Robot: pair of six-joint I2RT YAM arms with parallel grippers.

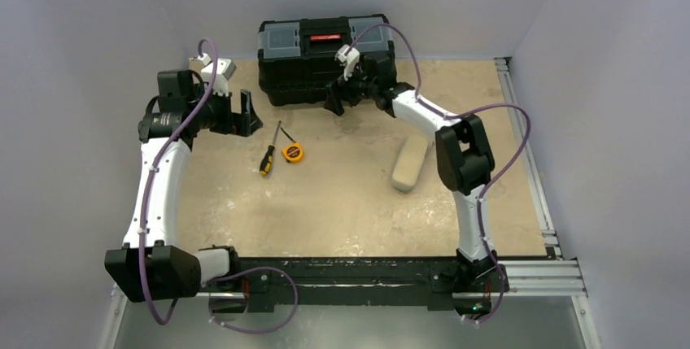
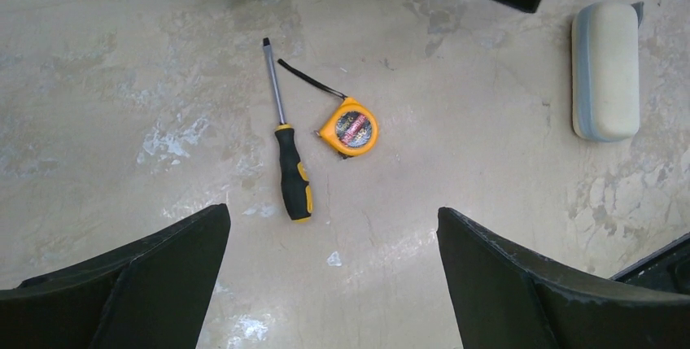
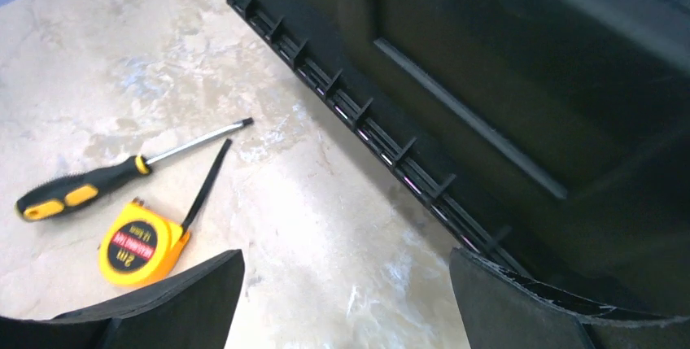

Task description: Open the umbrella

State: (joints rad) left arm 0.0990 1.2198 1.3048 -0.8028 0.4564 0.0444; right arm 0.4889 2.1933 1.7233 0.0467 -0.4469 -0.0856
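Note:
The umbrella (image 1: 411, 162) lies folded in its cream-beige sleeve on the table, right of centre. It also shows at the upper right of the left wrist view as a pale oblong (image 2: 606, 68) with a grey edge. My left gripper (image 1: 244, 113) hangs open at the table's left, well away from the umbrella, with nothing held between its fingers (image 2: 332, 227). My right gripper (image 1: 335, 101) is open just in front of the black toolbox, up and left of the umbrella. Nothing sits between its fingers (image 3: 346, 276). In the right wrist view the umbrella is out of sight.
A black toolbox (image 1: 325, 56) with a red latch stands at the back centre; its lower front wall (image 3: 456, 113) fills the upper right of the right wrist view. A black-and-yellow screwdriver (image 1: 267, 159) and a yellow tape measure (image 1: 292, 152) lie side by side left of centre. A metal rail (image 1: 529, 162) runs along the right edge.

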